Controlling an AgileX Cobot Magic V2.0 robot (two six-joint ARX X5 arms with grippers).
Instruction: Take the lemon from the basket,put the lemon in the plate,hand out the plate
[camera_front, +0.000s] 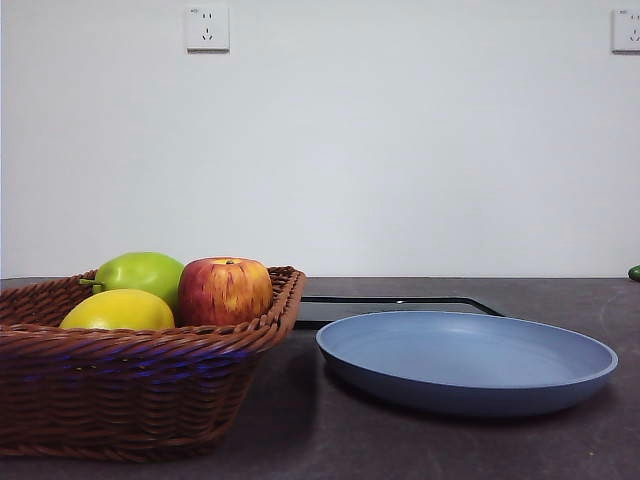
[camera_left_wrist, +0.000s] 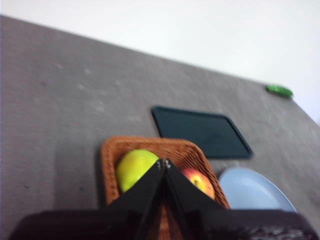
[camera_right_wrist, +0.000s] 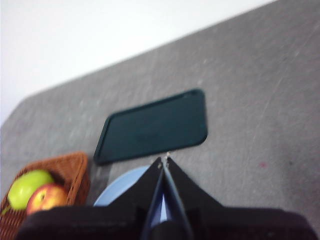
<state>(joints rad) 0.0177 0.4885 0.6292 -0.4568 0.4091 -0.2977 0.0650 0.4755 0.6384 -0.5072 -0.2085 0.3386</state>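
Observation:
The yellow lemon (camera_front: 117, 310) lies at the front of the brown wicker basket (camera_front: 120, 385) on the left of the front view, next to a green pear-like fruit (camera_front: 140, 272) and a red-yellow apple (camera_front: 224, 290). The empty light-blue plate (camera_front: 465, 362) sits to the right of the basket. My left gripper (camera_left_wrist: 164, 162) is shut and empty, high above the basket (camera_left_wrist: 187, 148); its jaws hide the lemon there. My right gripper (camera_right_wrist: 164, 160) is shut and empty, high above the plate (camera_right_wrist: 120, 187). Neither gripper shows in the front view.
A flat black tray (camera_front: 390, 306) lies behind the plate; it also shows in the left wrist view (camera_left_wrist: 200, 131) and the right wrist view (camera_right_wrist: 152, 126). A small green object (camera_front: 634, 272) sits at the table's far right edge. A white wall stands behind the table.

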